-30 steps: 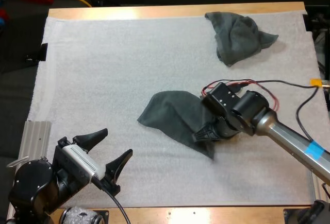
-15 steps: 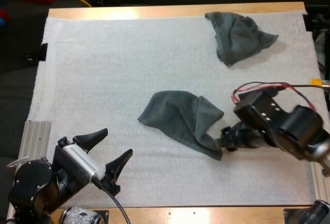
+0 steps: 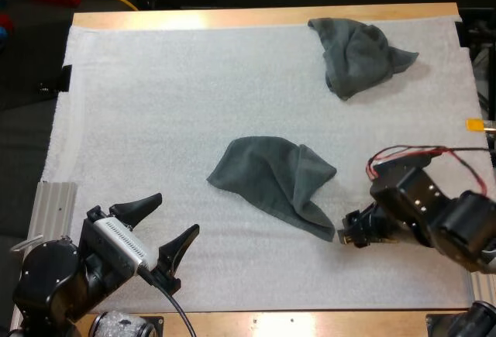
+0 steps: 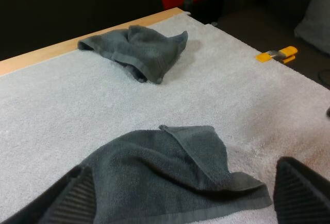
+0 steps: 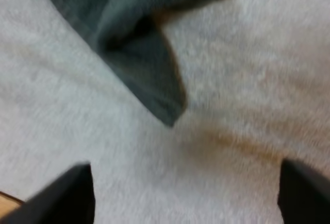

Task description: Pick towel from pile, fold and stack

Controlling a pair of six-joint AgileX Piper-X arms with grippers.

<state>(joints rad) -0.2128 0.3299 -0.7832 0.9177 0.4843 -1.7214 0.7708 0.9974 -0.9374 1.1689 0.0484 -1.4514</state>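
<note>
My right gripper [image 3: 350, 236], fingers apart, sits just beside the middle towel [image 3: 271, 178]; my left gripper [image 3: 161, 228] gapes too, clear of it.

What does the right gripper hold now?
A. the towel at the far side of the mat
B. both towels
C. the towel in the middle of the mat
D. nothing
D: in the right wrist view the right gripper is open, its fingers apart over bare mat, just clear of the corner of the middle towel.
</note>
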